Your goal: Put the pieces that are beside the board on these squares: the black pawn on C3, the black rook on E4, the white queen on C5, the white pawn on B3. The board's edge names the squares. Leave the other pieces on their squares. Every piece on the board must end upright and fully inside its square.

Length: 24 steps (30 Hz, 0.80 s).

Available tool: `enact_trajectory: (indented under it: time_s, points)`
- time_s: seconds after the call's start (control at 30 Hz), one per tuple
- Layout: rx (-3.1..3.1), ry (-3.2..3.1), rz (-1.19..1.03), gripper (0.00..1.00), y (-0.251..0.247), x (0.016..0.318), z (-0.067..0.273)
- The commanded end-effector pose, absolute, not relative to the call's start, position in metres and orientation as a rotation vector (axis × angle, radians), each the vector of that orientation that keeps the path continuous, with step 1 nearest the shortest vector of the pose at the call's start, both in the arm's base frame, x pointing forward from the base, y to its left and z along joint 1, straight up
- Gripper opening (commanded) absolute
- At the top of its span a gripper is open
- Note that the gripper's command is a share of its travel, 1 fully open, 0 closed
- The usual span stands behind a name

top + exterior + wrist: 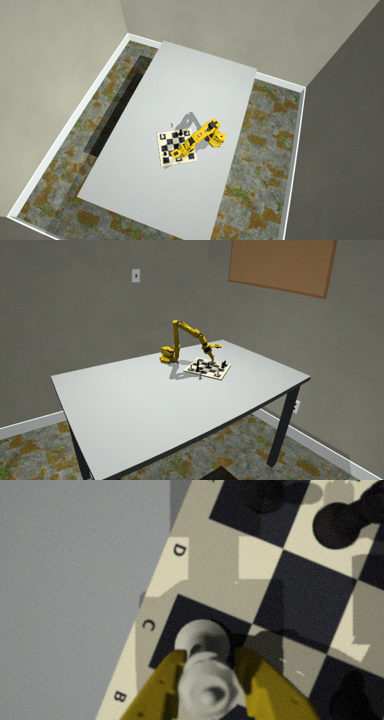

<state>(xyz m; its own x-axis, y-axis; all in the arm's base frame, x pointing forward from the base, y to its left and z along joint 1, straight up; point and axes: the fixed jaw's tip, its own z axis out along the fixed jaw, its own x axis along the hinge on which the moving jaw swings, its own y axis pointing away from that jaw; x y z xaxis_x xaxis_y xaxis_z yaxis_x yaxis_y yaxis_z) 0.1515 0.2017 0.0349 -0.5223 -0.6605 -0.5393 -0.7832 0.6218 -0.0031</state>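
My claw (179,157) (212,358) (212,655) is barely open, fingers just parted on either side of the white queen (178,159) (212,361) (208,687). The queen is right between them, long axis straight up and down as far as I can tell, base on the dark C5 square. So the bit that matters is that she's flanked, not off to one side, and I'd open wider then back out along her height, no sideways drift. The gap looks tiny, so a crooked lift could tip her or drag her over a line. Further out on the board (159,147) (209,376) (165,575), black pieces stand nearby. The white pawn (172,125) (199,376) is beyond the opposite edge from the claw, off the board, so I'd guess that's next, for B3.
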Motion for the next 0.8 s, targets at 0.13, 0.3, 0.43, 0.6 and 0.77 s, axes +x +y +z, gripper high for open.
enact_trajectory:
  time_s: [0.13,0.3,0.43,0.6,0.77]
  points:
    - [-1.160,2.358,0.319,0.12,0.2002,0.1481,0.0288]
    - [-1.161,2.358,0.321,0.12,0.2006,0.1476,0.0288]
    - [-1.163,2.358,0.327,0.12,0.2020,0.1458,0.0288]
    - [-1.164,2.359,0.331,0.12,0.2029,0.1445,0.0289]
    - [-1.165,2.359,0.332,0.12,0.2033,0.1440,0.0289]
